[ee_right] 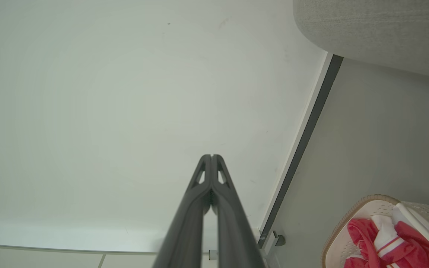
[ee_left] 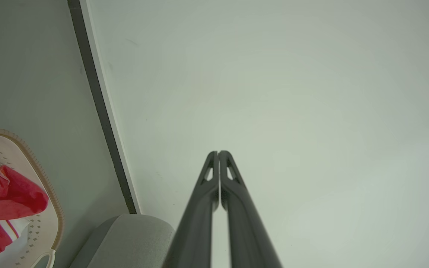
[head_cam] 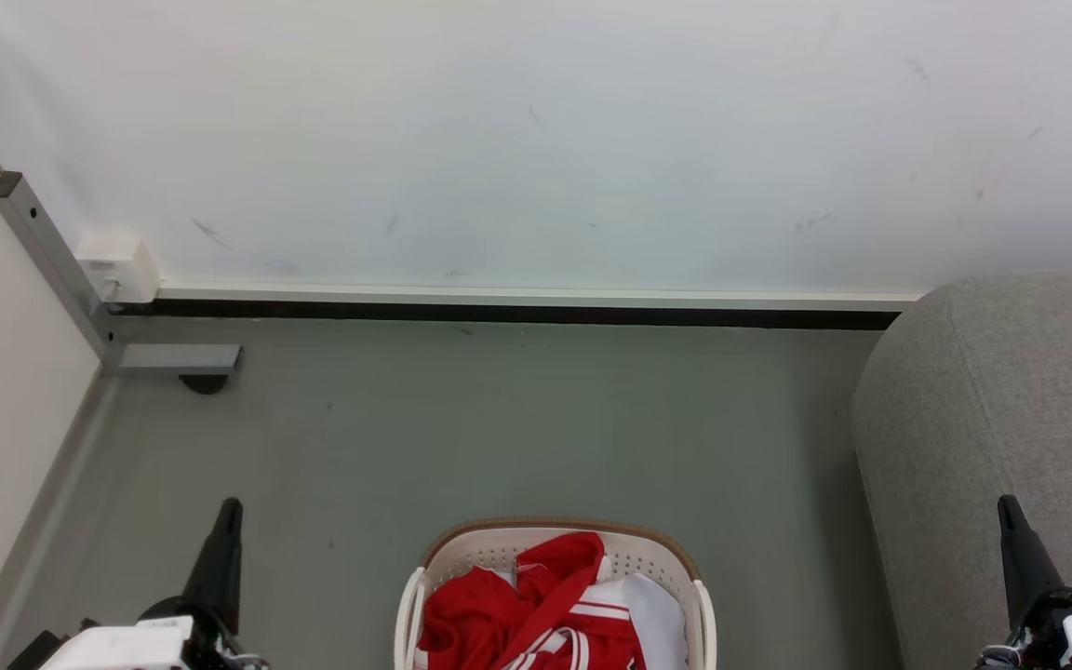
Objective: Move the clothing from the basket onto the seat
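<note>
The red clothing [head_cam: 517, 614] with white striped trim lies crumpled in the cream basket [head_cam: 462, 554], which stands on the floor at the bottom centre of the head view. The grey seat [head_cam: 992, 419] rises at the right, its rounded end close to the wall. My left gripper [head_cam: 231, 507] points up at the lower left, shut and empty, well left of the basket. My right gripper [head_cam: 1006, 507] is shut at the lower right, in front of the seat. The wrist views show each gripper [ee_left: 218, 152] [ee_right: 211, 156] closed, aimed at the wall, with the clothing [ee_left: 9, 197] [ee_right: 363, 232] at the side.
A white wall [head_cam: 536, 140] with a dark baseboard [head_cam: 517, 312] runs across ahead. A grey metal post and bracket [head_cam: 108, 326] with a white box [head_cam: 117, 265] stand in the left corner. Grey-green floor [head_cam: 499, 428] lies between basket and wall.
</note>
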`<state>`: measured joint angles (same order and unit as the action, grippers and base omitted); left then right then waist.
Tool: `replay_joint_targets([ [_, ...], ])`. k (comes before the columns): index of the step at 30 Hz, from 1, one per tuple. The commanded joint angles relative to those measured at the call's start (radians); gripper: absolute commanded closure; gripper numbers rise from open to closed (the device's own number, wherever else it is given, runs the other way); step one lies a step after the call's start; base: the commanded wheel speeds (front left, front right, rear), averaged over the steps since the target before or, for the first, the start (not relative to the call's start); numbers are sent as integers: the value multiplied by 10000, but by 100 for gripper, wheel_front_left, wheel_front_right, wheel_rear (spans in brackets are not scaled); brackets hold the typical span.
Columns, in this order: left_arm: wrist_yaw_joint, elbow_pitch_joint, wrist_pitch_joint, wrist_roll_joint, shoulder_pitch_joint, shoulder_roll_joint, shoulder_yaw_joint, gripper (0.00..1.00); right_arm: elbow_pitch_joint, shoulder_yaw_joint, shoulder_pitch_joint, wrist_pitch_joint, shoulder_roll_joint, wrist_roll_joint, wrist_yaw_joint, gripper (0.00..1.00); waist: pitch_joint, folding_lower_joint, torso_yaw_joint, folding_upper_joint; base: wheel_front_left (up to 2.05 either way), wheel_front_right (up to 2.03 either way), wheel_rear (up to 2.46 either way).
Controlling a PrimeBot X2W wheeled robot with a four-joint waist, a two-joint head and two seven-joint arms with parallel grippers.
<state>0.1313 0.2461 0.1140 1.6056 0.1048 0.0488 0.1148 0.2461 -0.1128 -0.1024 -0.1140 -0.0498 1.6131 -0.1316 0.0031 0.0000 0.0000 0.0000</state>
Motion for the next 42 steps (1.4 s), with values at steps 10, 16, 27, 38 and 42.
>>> replay_joint_targets([
  [10,6,-31,31,140,81,25,8,100,-45,-33,-126,-30,-8,-1,21,100,0,0,0,0,0,0,0],
  [16,6,-31,31,140,81,25,8,100,-45,-33,-126,-30,-8,-1,21,100,0,0,0,0,0,0,0],
  [27,6,-31,31,140,81,25,8,100,-45,-33,-126,-29,-8,-1,21,100,0,0,0,0,0,0,0],
  [38,6,-31,31,140,81,25,8,100,-45,-33,-127,-29,-8,-1,21,100,0,0,0,0,0,0,0],
  [42,6,-31,31,140,82,25,8,100,-45,-33,-127,-29,-8,-1,21,100,0,0,0,0,0,0,0],
])
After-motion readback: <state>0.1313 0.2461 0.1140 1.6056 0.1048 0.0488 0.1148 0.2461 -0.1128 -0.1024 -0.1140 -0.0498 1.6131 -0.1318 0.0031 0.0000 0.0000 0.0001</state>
